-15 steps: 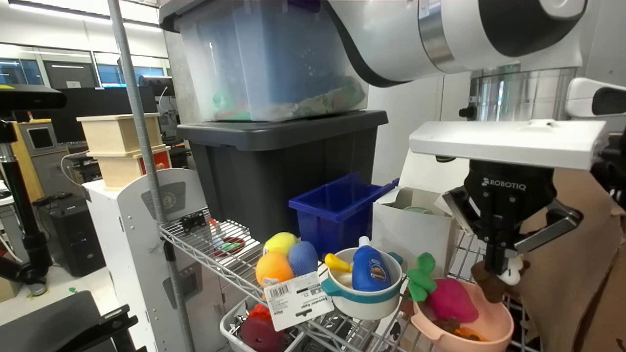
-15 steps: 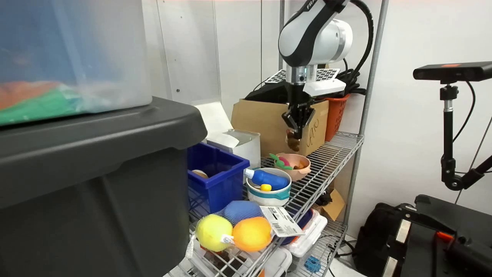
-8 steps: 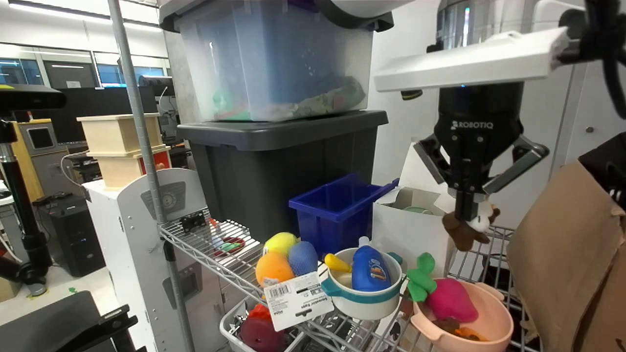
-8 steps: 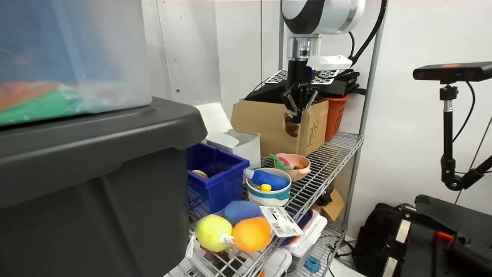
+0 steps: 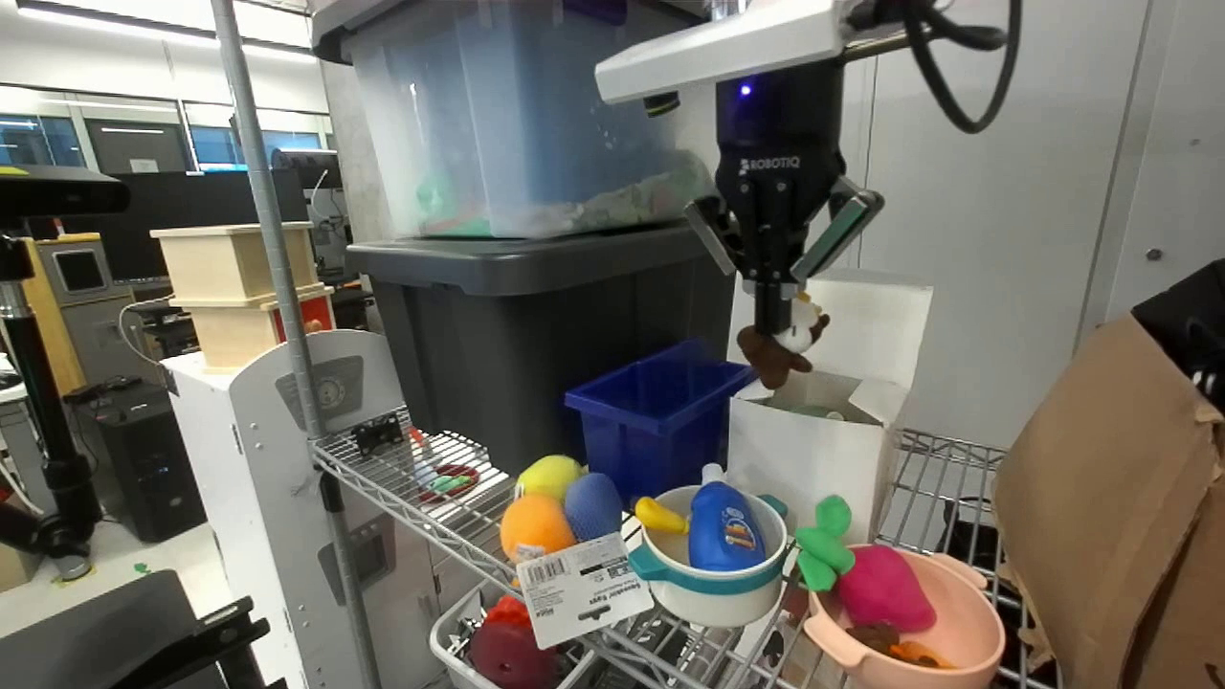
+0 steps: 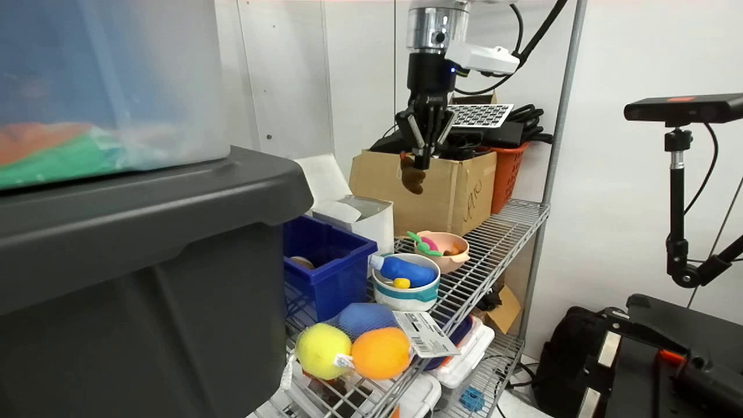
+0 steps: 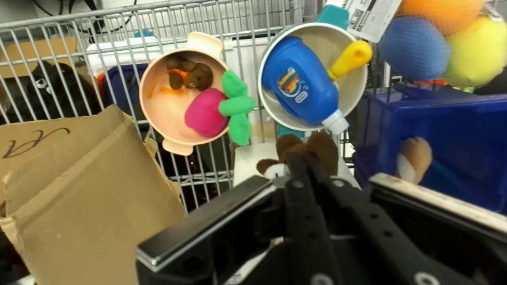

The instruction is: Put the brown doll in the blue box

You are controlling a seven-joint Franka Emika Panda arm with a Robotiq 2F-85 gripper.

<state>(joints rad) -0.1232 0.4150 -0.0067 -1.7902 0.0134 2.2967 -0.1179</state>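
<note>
My gripper is shut on the brown doll, a small soft toy with a white patch. In both exterior views the gripper holds the doll high above the shelf. In the wrist view the doll sticks out beyond the closed fingertips; part of it is hidden by them. The blue box stands open against the dark grey tote, lower than the doll and beside it. It also shows in an exterior view and at the right of the wrist view.
A tan and white toy lies in the blue box. The open white cardboard box stands beside it, below the doll. A pink bowl of toys, a white pot and netted balls line the shelf. Grey tote rises behind.
My gripper has lifted the doll up from above the pink bowl and carried it across toward the blue box, to over the white cardboard box. The shelf objects have not moved.
</note>
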